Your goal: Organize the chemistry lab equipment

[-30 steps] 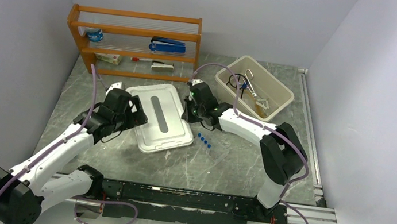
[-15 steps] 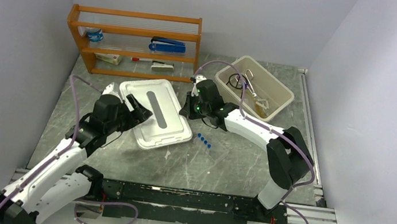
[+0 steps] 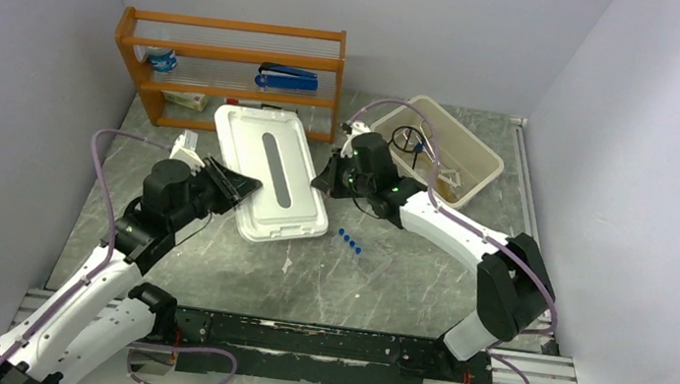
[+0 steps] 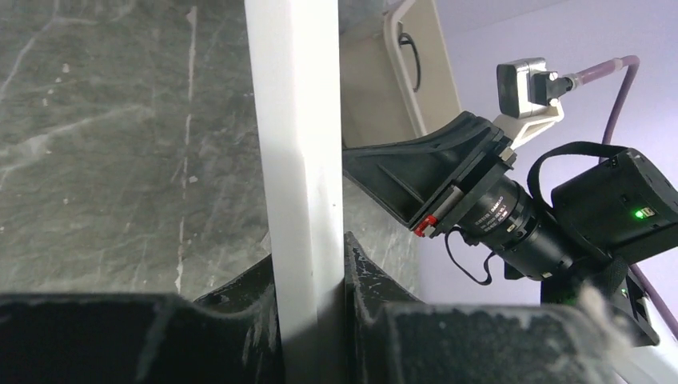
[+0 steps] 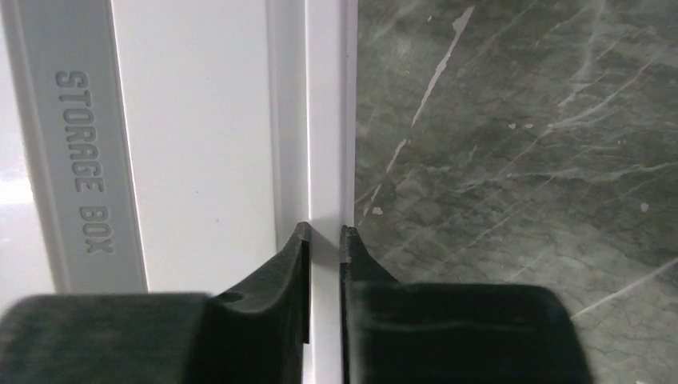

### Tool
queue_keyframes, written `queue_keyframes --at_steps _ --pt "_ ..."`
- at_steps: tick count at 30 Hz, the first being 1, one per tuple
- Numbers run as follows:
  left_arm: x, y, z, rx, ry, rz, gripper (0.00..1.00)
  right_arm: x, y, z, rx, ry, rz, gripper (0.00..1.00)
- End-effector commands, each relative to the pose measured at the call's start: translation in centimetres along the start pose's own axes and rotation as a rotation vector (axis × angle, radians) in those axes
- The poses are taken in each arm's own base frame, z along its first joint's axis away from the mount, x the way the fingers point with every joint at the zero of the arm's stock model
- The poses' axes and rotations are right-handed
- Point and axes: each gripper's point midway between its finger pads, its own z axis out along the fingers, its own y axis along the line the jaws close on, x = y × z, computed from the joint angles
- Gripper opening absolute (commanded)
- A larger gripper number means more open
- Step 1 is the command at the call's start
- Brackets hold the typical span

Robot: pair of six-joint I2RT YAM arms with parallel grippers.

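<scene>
Both grippers hold a white storage-box lid [image 3: 269, 173] tilted up off the table. My left gripper [image 3: 223, 180] is shut on its left edge, and the left wrist view shows the lid's rim [image 4: 300, 160] pinched between the fingers of my left gripper [image 4: 312, 272]. My right gripper [image 3: 326, 178] is at the lid's right side. In the right wrist view the rim of the lid [image 5: 200, 120] fills the narrow gap in my right gripper [image 5: 324, 236]. Blue-capped clear tubes [image 3: 349, 242] lie on the table right of the lid. A black tripod ring [image 3: 409, 140] and metal tongs [image 3: 430, 144] lie in the beige bin [image 3: 480, 151].
An orange shelf [image 3: 233, 29] with a blue stapler [image 3: 287, 77] and stationery stands at the back left, just behind the lid's far end. The bin [image 4: 392, 88] sits at the back right. Walls close in on three sides.
My left gripper has closed on the lid's left edge. The lid has risen off the table and swung back toward the shelf, with both arms moving along with it.
</scene>
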Motion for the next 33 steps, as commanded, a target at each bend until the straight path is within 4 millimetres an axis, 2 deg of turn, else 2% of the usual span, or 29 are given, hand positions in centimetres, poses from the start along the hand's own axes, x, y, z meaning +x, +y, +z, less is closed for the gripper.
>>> queue_keyframes --at_steps 1,3,6,10,13,17,22,27,29,33 --pt "-1.2 -2.6 -1.2 0.066 -0.014 0.056 0.05 -4.8 2.2 -3.5 -0.046 -0.151 0.072 0.24" --pt "-1.7 -4.1 -2.0 0.105 -0.024 0.078 0.05 -5.8 2.4 -5.1 -0.045 -0.187 0.101 0.38" --pt "-2.5 -6.5 -3.2 0.168 -0.029 0.106 0.05 -7.8 2.8 -7.9 -0.049 -0.255 0.132 0.47" --pt "-3.0 -10.4 -4.3 0.279 0.0 0.116 0.05 -10.3 3.7 -11.6 -0.051 -0.342 0.119 0.49" --pt "-3.3 -13.7 -4.6 0.383 0.037 0.12 0.05 -11.8 3.6 -14.0 -0.004 -0.392 0.102 0.49" --pt "-3.8 -17.3 -3.9 0.493 0.075 0.091 0.05 -13.2 1.2 -16.8 0.156 -0.456 0.092 0.49" --pt "-4.0 -21.9 -1.8 0.577 0.08 0.069 0.05 -15.4 -2.8 -20.1 0.399 -0.518 0.085 0.49" --pt "-1.2 -27.8 1.7 0.622 0.118 0.142 0.05 -17.6 -6.7 -22.7 0.523 -0.565 0.115 0.49" --pt "-0.3 -29.3 3.0 0.646 0.115 0.134 0.05 -18.2 -8.3 -23.5 0.558 -0.583 0.136 0.5" --pt "1.6 -30.2 7.1 0.639 0.135 0.092 0.05 -18.9 -12.5 -24.9 0.646 -0.604 0.197 0.5"
